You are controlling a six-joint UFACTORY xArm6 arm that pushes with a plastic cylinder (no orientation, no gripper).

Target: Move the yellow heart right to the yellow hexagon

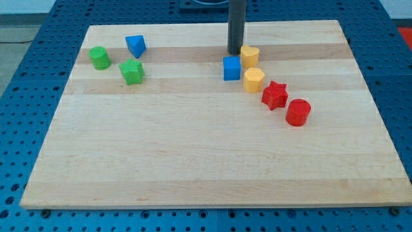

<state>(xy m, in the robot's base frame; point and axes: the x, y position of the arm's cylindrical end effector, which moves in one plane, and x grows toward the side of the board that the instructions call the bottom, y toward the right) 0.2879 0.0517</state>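
The yellow heart is sitting near the wooden board's top, just above the yellow hexagon, with the blue cube beside both. My tip is standing just left of the heart, grasping nothing.

We find the yellow heart hemmed by the blue cube, our tip and the yellow hexagon; its right side lies open.

Pale wooden board on blue perforated table.
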